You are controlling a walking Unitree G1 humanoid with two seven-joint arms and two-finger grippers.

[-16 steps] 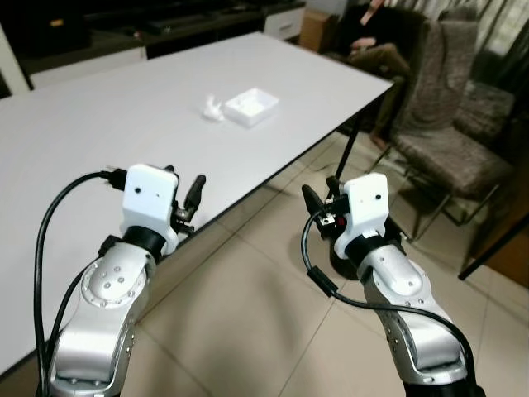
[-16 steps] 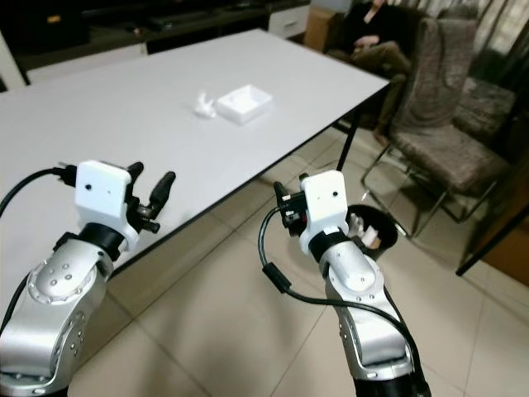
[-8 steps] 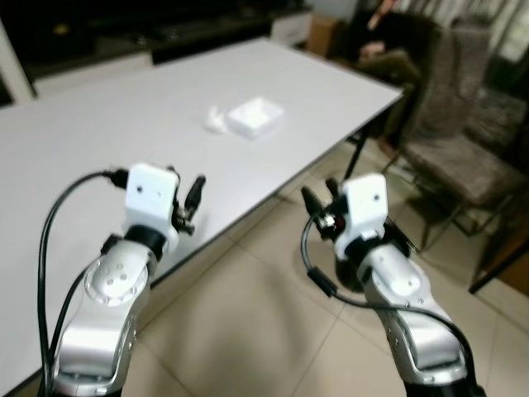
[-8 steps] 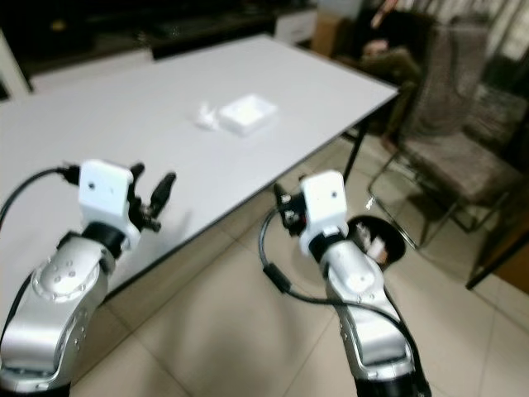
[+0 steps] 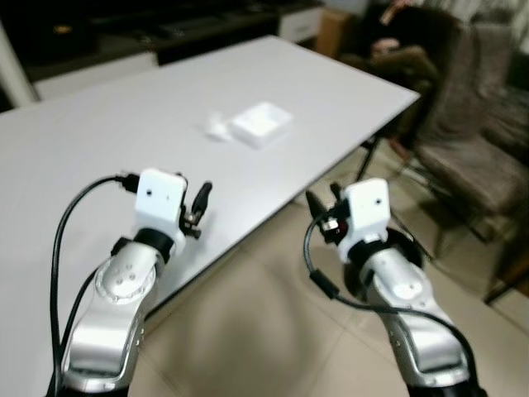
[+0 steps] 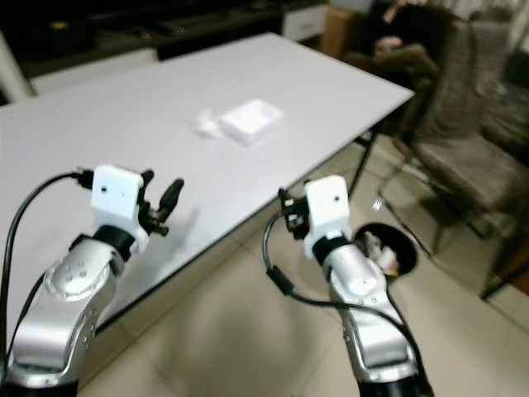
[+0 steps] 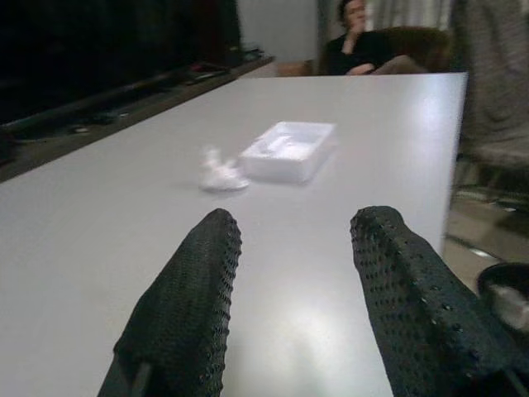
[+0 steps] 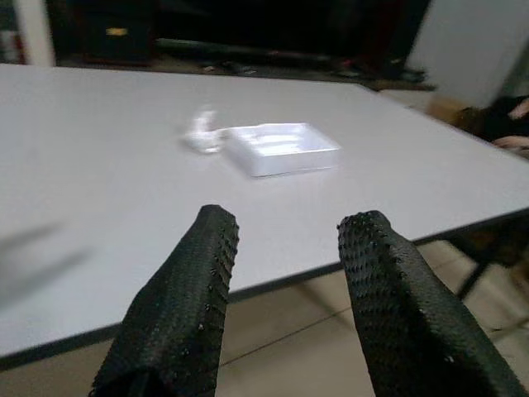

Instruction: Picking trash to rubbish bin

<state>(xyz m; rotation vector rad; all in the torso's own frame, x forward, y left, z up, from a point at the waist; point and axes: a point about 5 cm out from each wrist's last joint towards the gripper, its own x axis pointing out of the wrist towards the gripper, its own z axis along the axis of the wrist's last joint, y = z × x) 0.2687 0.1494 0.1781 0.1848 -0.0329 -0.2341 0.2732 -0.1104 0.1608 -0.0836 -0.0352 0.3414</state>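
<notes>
The left gripper [image 5: 201, 207] is raised over the near edge of a wide white desk [image 5: 99, 124], its two black fingers [image 7: 186, 306] spread apart and holding nothing. The right gripper [image 5: 318, 208] is held up beside it over the tiled floor [image 5: 248, 331], just off the desk's edge, its fingers [image 8: 186, 298] likewise parted and empty. Well ahead of both grippers, near the middle of the desk, lies a small crumpled white piece of trash [image 5: 216, 127], and just beside it, on the robot's right, sits a shallow white tray [image 5: 261, 124]. The stretch of desk between the grippers and these two things is bare. On the floor behind the right arm stands a round black rubbish bin [image 6: 388, 248] with some pale scraps inside. Further right, past the desk's corner, is a grey upholstered chair [image 5: 471, 157] on metal legs. Beyond the far corner of the desk a person [image 5: 397, 50] in dark clothes is sitting.
</notes>
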